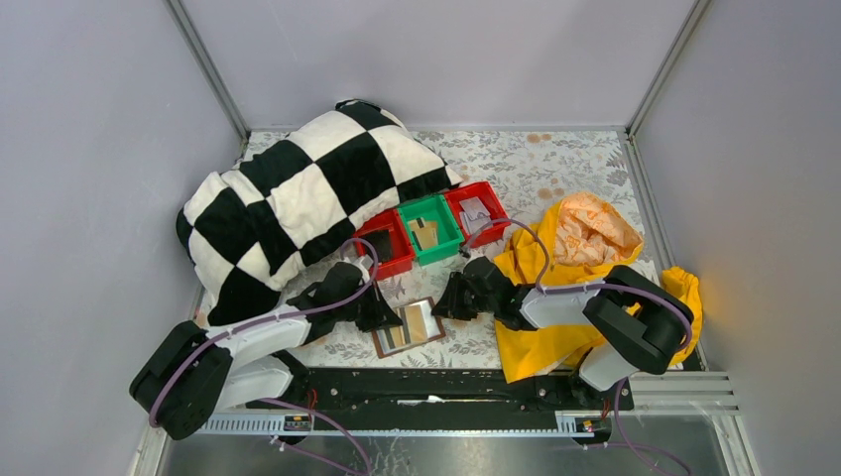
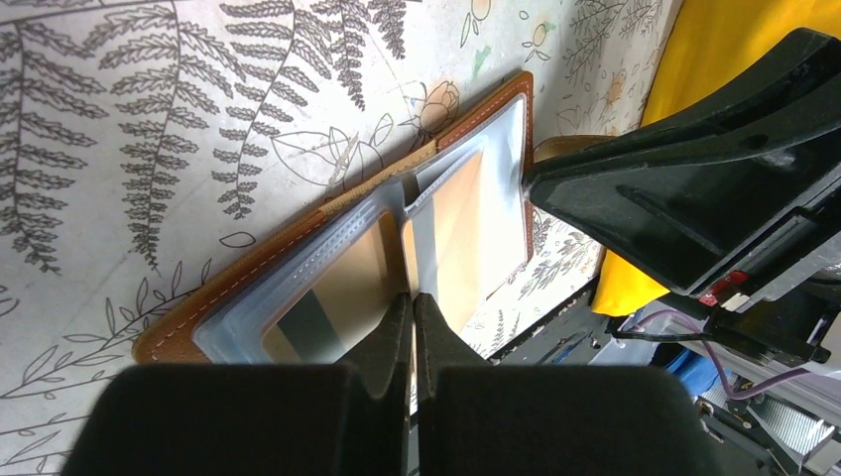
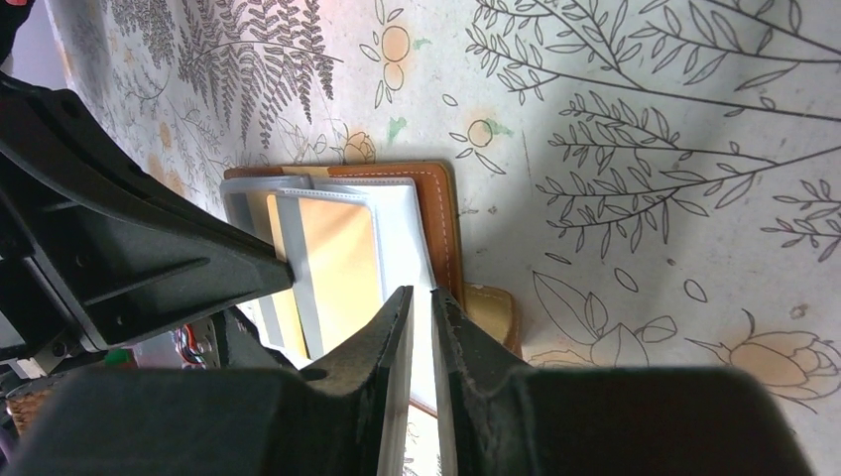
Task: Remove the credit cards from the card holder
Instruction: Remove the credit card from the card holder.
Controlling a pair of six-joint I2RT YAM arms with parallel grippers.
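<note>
Top external view puts the card holder [image 1: 408, 326] flat and open on the worktop [image 1: 555, 164], close to the near edge and about midway along it, between my two grippers. Tan cards [image 2: 342, 283] sit inside its pale pockets, one with a dark stripe.

My left gripper [image 2: 413, 302] is closed, tips pinching the edge of a card pocket, at the seam between the two pockets. My right gripper [image 3: 421, 295] sits at the opposite side, over the holder's brown border. Its fingers stand a narrow slit apart with pale pocket showing in the slit, and I cannot tell whether they pinch it. Both grippers crowd the holder, nearly meeting above it.

Behind the holder, toward the far edge, a red bin [image 1: 397, 266], a green bin [image 1: 451, 233] and a second red bin [image 1: 493, 203] stand in a touching row. A black-and-white checked blanket [image 1: 298, 193] heaps over the left side, reaching the first red bin and my left arm. A yellow cloth [image 1: 585, 248] covers the near right corner under my right arm. Bare patterned worktop shows between holder and bins and along the far right edge.
</note>
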